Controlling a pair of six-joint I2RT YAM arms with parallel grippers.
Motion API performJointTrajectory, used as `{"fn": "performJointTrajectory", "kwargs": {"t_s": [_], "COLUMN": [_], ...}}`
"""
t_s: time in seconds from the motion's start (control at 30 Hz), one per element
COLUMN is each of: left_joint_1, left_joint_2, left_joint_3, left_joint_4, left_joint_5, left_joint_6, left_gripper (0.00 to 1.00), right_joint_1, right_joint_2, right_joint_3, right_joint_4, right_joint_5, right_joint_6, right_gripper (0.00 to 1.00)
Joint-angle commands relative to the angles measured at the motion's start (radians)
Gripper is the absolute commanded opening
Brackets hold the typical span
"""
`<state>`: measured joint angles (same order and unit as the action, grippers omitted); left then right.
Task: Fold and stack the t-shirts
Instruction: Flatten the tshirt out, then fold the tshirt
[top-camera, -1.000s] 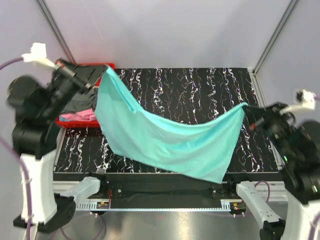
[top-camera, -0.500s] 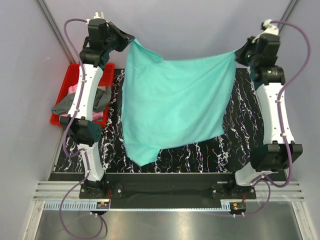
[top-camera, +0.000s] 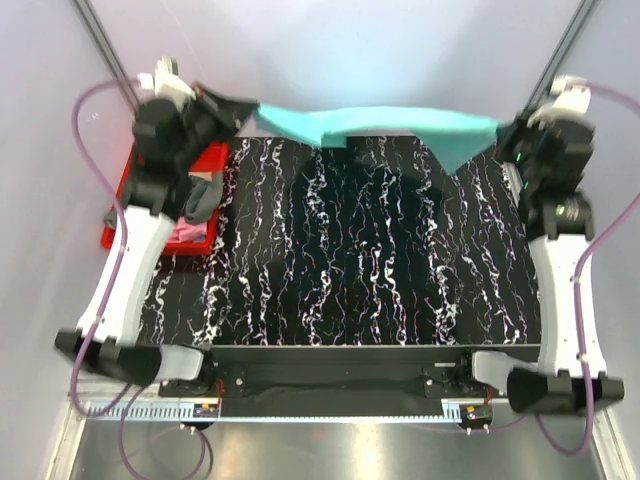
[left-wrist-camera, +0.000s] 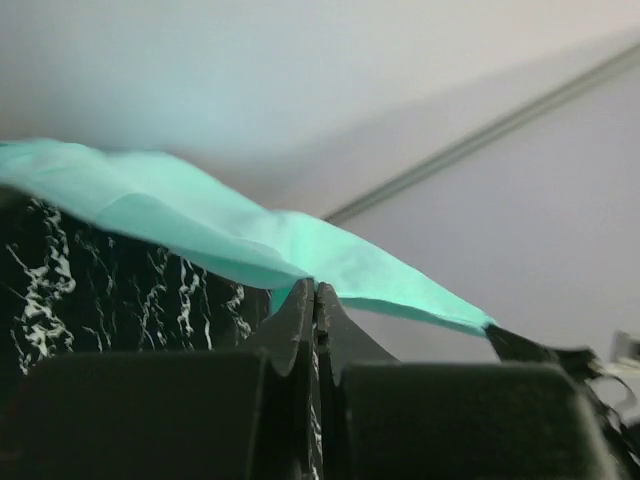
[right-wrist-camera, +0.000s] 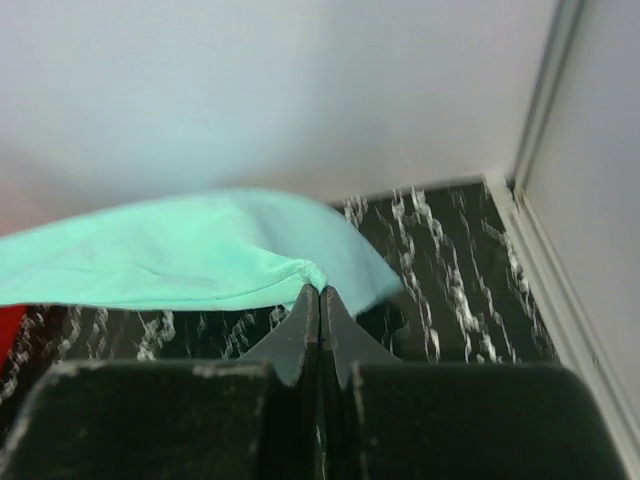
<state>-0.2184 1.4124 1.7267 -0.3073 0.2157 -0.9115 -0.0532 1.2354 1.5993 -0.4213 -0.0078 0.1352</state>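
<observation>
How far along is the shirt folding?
Nothing folded or stacked yet. In hand: the left gripper and right gripper pinch the teal t-shirt, stretched above the table. Left: folding it, then the pink shirt and dark grey shirt in the red bin.

We moved the left gripper (top-camera: 248, 108) and right gripper (top-camera: 503, 130) further toward the far edge of the table (top-camera: 350, 260). The teal t-shirt (top-camera: 385, 122) went from a sagging sheet to a narrow band.

Red plastic bin (top-camera: 110, 235) sits at the far-left corner of the black, white-veined tabletop (top-camera: 360, 250). Pale grey walls (top-camera: 380, 50) close in behind, and a brushed metal plate (top-camera: 330, 445) runs along the near edge.
</observation>
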Motion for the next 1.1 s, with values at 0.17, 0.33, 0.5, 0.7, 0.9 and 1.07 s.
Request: {"fn": "performJointTrajectory", "kwargs": {"t_s": [0.17, 0.33, 0.5, 0.7, 0.9, 1.07], "left_joint_1": [-0.102, -0.114, -0.119, -0.125, -0.131, -0.139], "left_joint_2": [-0.285, -0.385, -0.454, -0.458, -0.486, -0.544], "left_joint_3": [-0.593, -0.866, -1.027, -1.078, -1.104, -1.043], "left_joint_4": [-0.055, -0.122, -0.141, -0.162, -0.200, -0.272], "left_joint_5": [-0.050, -0.110, -0.121, -0.085, -0.070, -0.124], "left_joint_6": [0.109, 0.089, 0.068, 0.089, 0.094, 0.097], "left_gripper": [0.00, 0.00, 0.00, 0.00, 0.00, 0.00], "right_joint_1": [0.003, 0.003, 0.003, 0.003, 0.003, 0.003], "right_joint_2": [-0.283, -0.271, -0.255, -0.240, -0.361, -0.473], "right_joint_3": [-0.565, -0.752, -0.916, -0.964, -0.981, -0.961], "right_joint_4": [-0.016, -0.120, -0.120, -0.160, -0.244, -0.329], "right_joint_5": [0.118, 0.105, 0.048, 0.103, 0.101, 0.088], "right_joint_6": [0.240, 0.414, 0.544, 0.578, 0.609, 0.636], "right_gripper": [0.00, 0.00, 0.00, 0.00, 0.00, 0.00]}}
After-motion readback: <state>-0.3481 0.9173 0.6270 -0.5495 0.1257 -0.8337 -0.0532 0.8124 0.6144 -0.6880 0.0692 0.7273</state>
